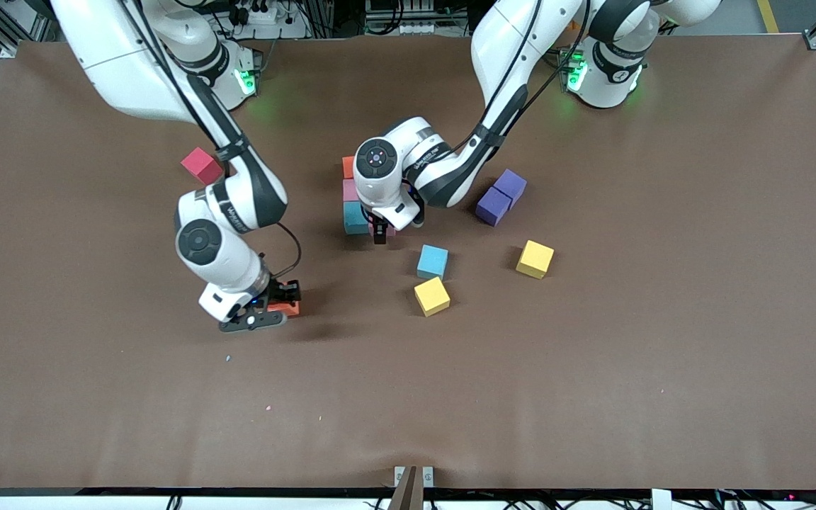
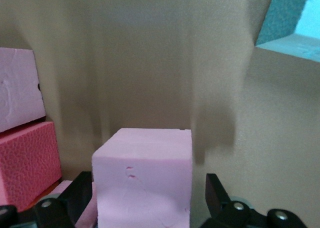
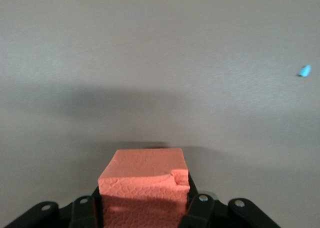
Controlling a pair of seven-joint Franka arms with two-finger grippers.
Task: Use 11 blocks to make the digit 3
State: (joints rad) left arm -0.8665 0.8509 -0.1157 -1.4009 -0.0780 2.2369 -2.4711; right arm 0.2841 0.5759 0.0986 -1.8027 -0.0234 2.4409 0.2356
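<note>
A short column of blocks stands mid-table: orange (image 1: 348,166), pink (image 1: 350,190) and teal-green (image 1: 355,218). My left gripper (image 1: 380,237) is down beside the teal-green one. It is open around a pale pink block (image 2: 145,178), with a gap between each finger (image 2: 215,193) and the foam. My right gripper (image 1: 277,304) hangs low over the table toward the right arm's end, shut on an orange block (image 3: 145,188). Loose blocks lie around: red (image 1: 202,165), blue (image 1: 433,261) and two yellow (image 1: 432,296) (image 1: 535,258).
Two purple cubes (image 1: 501,196) touch each other toward the left arm's end of the table. In the left wrist view another pale pink block (image 2: 15,88) and a deeper pink one (image 2: 25,158) sit close beside the gripper. Small foam crumbs (image 1: 267,408) dot the brown table nearer the front camera.
</note>
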